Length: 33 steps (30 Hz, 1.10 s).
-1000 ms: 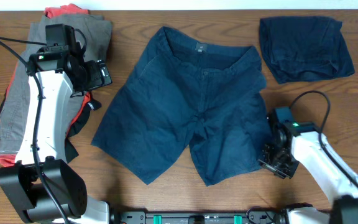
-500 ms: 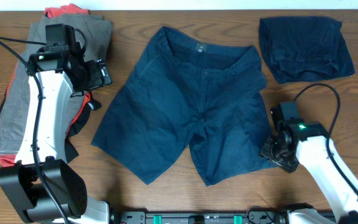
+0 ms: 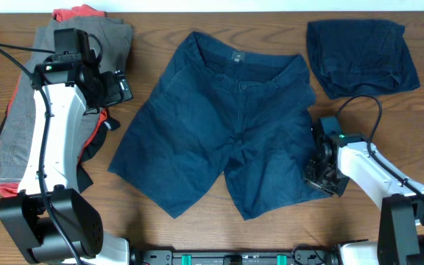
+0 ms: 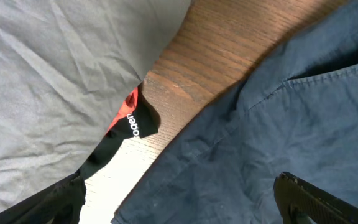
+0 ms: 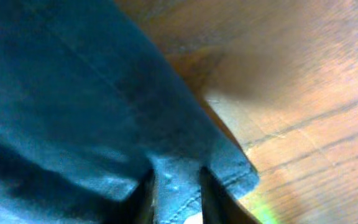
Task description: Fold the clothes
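Five garments lie on one wooden tabletop [image 3: 160, 29]: one pair of navy shorts [image 3: 219, 132] spread flat, one folded dark navy piece [image 3: 361, 57], and three stacked at left, one grey piece [image 3: 13, 140], one coral-red piece [image 3: 76, 12], one black piece [image 3: 93, 147]. Two robot arms, the left arm [image 3: 50, 140] and the right arm [image 3: 374, 173], flank them.

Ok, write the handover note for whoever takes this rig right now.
Hands: the left end effector is open and empty, above the gap between the pile of grey, red and black clothes and the navy shorts. The right end effector is closing on the navy shorts at the outer hem corner of the leg on its side.
Things: the navy shorts lie spread flat mid-table, unfolded.
Done: a dark navy piece looks folded, far right.
Left: fold the navy shorts, then the pile.
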Tool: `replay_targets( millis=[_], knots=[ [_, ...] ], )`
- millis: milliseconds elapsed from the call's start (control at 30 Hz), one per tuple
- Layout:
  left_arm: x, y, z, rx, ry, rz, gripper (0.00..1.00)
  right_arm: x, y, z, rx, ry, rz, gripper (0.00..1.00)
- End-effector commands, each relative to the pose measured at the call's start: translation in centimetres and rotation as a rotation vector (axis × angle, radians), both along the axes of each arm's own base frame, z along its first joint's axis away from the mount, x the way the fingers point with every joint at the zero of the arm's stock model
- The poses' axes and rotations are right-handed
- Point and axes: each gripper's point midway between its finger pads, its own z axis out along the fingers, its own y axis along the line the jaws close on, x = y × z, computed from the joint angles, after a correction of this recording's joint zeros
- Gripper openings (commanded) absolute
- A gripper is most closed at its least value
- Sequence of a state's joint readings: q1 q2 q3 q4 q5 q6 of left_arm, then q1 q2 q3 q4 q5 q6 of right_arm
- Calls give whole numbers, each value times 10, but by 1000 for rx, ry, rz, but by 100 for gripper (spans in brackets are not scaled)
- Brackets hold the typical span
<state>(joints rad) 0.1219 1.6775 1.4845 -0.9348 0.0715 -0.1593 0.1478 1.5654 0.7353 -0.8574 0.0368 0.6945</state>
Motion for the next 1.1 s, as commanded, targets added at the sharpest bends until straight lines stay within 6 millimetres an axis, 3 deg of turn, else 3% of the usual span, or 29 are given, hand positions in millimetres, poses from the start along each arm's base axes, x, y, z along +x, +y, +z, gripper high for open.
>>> replay_targets(
  millis=[0,167,433,567,633,1067],
  knots=[
    [1,1,2,3,-4,-3,98,-14,-1,-10,5,67,15,1],
    [1,1,2,4,-3,-3,98,-24,-3,-6,0,111,14,1],
    [1,1,2,3,-4,-3,98,-33,-10,23,-2,91,-13,3],
    [3,1,2,4,-10,-3,98,-21,-10,25,20,24,8,74],
    [3,1,2,4,-11,-3,98,-16,-10,23,22,10,21,82],
    [5,1,3,5,-18,-3,98,-20,-8,-5,24,91,-5,82]
  ],
)
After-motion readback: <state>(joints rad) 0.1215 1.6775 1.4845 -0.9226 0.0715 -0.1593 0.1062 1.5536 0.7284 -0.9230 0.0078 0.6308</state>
